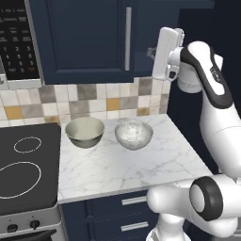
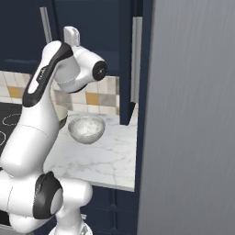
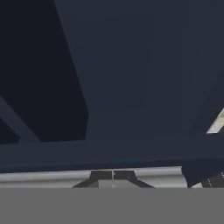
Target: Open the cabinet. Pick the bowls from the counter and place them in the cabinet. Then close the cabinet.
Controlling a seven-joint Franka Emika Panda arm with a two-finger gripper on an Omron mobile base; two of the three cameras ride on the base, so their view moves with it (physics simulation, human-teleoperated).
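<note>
Two bowls on the marble, cabinet above them.

We see a plain beige-grey round deep bowl and a white-grey marbled, speckled round deep bowl standing upright just beside each other, apart by a narrow gap, on the white marble counter slab with grey veining. Both sit toward the back of the slab, near the tiled wall, the beige one nearer the stovetop side. From the right base view the speckled bowl shows on the same slab. Above hangs the dark navy wall cabinet; its left door looks shut, its long vertical silver bar handle upright. The right door stands open.
</note>
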